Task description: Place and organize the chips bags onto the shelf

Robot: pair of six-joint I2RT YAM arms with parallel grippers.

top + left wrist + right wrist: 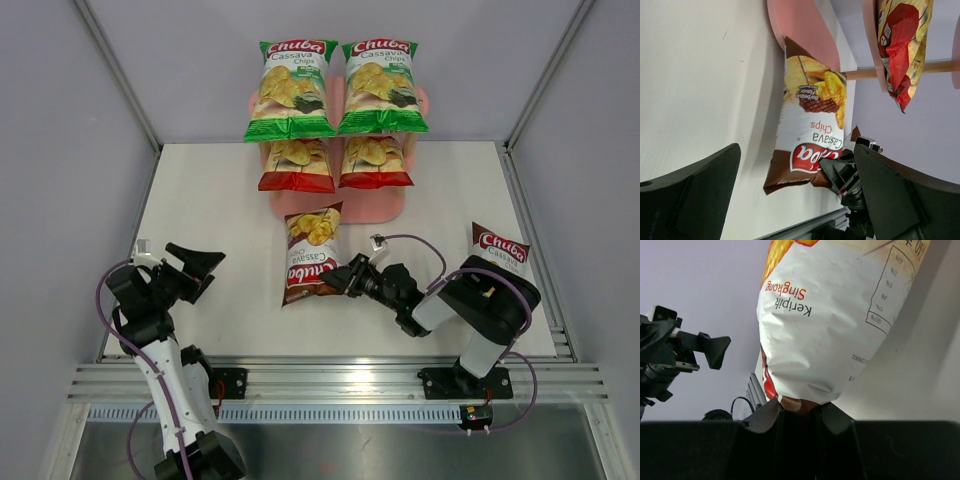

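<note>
Grasping, with the right claw (345,278), the bottom seam of a glossy dark brown Chuba cassava chips bag (313,255), tilted, logo end nearest the arm, top end at the front edge of the lowest oval board of the pink three-tier shelf (375,205). Holding the left claw (195,265) released, fingers wide apart and empty, over the white counter (220,200), well left of that bag. Already shelved: two green bags (291,90) side by side on the top tier, two red bags (296,165) on the middle one. On the counter beside the right arm: a second dark brown bag (498,248).
</note>
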